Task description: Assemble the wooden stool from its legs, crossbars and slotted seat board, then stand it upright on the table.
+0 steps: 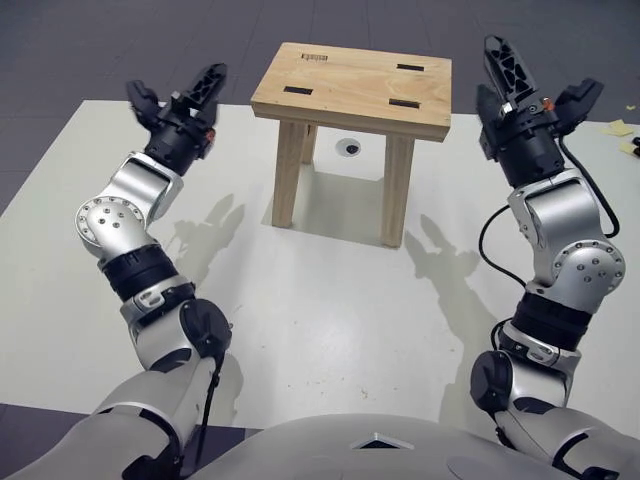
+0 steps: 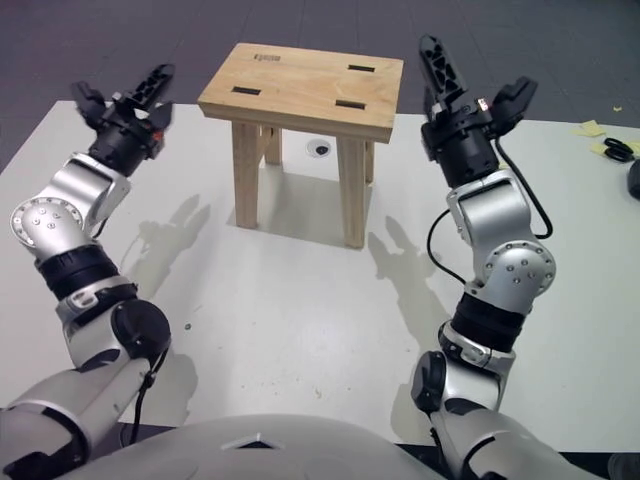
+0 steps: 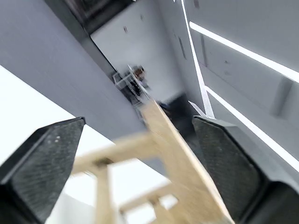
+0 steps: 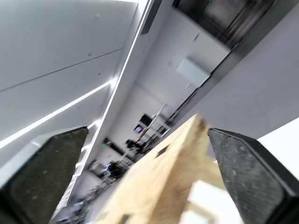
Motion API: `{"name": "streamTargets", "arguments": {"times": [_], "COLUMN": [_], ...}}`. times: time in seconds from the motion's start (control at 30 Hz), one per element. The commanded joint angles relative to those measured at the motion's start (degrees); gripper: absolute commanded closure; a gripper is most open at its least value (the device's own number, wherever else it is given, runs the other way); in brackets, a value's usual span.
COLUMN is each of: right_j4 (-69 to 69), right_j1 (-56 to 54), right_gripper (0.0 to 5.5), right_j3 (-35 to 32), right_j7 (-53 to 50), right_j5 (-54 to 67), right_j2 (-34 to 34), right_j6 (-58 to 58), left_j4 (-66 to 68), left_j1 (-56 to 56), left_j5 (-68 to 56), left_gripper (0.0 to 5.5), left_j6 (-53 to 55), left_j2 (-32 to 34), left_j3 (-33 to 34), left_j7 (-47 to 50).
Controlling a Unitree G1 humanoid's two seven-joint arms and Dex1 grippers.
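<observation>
The near part of the white tabletop (image 1: 330,330) fills the lower middle of the frame. Higher up, at the left side, the left hand (image 1: 177,88) hovers above the tabletop with its two fingers spread wide and nothing between them. At the right side the right hand (image 1: 545,75) is raised a little higher, also wide and holding nothing. Both hands are apart from the stool, one on each side of it.

The stool (image 1: 352,85) stands upright in the upper middle of the frame, its legs (image 1: 288,170) on the tabletop and the seat (image 1: 420,100) on top, with dark slots (image 1: 298,90) in it. Behind the legs there is a small dark round thing (image 1: 350,148) on the tabletop; I cannot tell what it is.

In my judgement the assembly is finished and the task is at its last step, the release. The next move probably asks only to draw both hands away without knocking the stool.
</observation>
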Motion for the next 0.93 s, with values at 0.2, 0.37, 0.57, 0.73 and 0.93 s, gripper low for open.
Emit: {"name": "streamTargets", "arguments": {"times": [0.2, 0.37, 0.57, 0.73, 0.93], "right_j4": [11.2, 18.0, 23.5, 27.8, 31.2], "right_j1": [12.3, 14.5, 13.7, 11.9, 12.2], "right_gripper": [0.10, 0.10, 0.10, 0.10, 0.10], "right_j3": [18.2, 15.8, 18.9, 18.0, 17.6], "right_j7": [9.3, 10.6, 11.4, 9.6, 1.7], "right_j5": [-47.5, -52.9, -59.7, -62.7, -69.5], "right_j2": [-8.4, -3.9, 1.6, 4.6, 6.7], "right_j6": [-20.2, -30.8, -39.0, -42.6, -43.8], "left_j4": [-6.8, -2.5, 4.9, 12.2, 17.8], "left_j1": [15.4, 17.4, 19.2, 15.4, 10.0], "left_j5": [24.9, 27.3, 33.4, 35.3, 30.4], "left_gripper": [0.11, 0.11, 0.11, 0.11, 0.11], "left_j6": [-29.1, -34.7, -43.1, -46.4, -35.6], "left_j2": [-3.2, -2.3, 0.3, 2.5, 3.7], "left_j3": [-19.2, -21.8, -26.5, -25.7, -23.2], "left_j7": [0.9, -0.1, -2.3, 0.4, 0.8]}}
